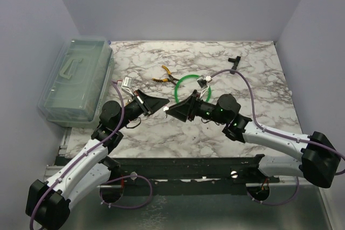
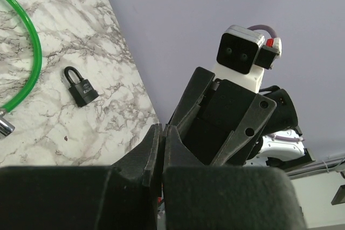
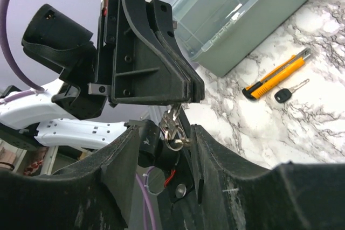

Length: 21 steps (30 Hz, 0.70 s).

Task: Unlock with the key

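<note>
Centrally, above a marble table (image 1: 161, 144), two grippers meet tip to tip. At nine o'clock in the top view a clear lidded bin (image 1: 75, 76) lines the table's left edge; the left gripper (image 1: 163, 105) points toward three o'clock, its jaws pressed together on the key (image 3: 172, 130), which hangs with its ring from the tips; the right gripper (image 1: 172, 112) faces it from three o'clock, jaws partly spread on either side of the dangling key and not visibly pinching it. In the left wrist view a green cable loop (image 2: 38, 57) lies at nine o'clock; the padlock (image 2: 81, 86) lies flat just beside it, untouched, its shackle apparently closed, well apart from the key.

The task looks early: the key is off the table and seems to be mid hand-over; carrying it to the padlock, inserting and turning are all left. Walls (image 1: 302, 25) close in at nine, twelve and three o'clock; pliers (image 1: 164, 75) lie at twelve o'clock from the grippers; bare marble at six o'clock gives room; the loop crowds the padlock's one side.
</note>
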Available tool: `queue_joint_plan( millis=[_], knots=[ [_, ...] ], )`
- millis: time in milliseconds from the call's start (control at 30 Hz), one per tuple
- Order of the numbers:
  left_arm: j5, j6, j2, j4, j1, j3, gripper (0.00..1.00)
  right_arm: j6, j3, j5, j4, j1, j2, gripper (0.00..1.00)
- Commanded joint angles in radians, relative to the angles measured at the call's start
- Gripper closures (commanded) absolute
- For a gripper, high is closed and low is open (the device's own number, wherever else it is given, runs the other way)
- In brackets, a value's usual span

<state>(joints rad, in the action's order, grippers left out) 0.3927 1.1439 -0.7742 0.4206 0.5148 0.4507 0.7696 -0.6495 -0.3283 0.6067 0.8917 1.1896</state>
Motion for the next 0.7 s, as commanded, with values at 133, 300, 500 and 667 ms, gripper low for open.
queue_joint_plan(
  millis=[133, 300, 500, 667],
  knots=[
    [-0.024, -0.009, 0.02, 0.017, 0.006, 0.031, 1.0, 0.014, -0.051, -0.053, 0.082, -0.002, 0.052, 0.55],
    [-0.037, -0.007, 0.025, 0.018, 0.006, 0.03, 1.0, 0.023, -0.054, -0.069, 0.103, -0.002, 0.072, 0.59],
    [-0.065, -0.005, 0.041, 0.018, 0.005, 0.023, 1.0, 0.03, -0.046, -0.068, 0.111, -0.002, 0.071, 0.64],
    [-0.071, -0.004, 0.041, 0.018, 0.006, 0.02, 1.0, 0.034, -0.047, -0.064, 0.123, -0.002, 0.08, 0.66]
  ],
)
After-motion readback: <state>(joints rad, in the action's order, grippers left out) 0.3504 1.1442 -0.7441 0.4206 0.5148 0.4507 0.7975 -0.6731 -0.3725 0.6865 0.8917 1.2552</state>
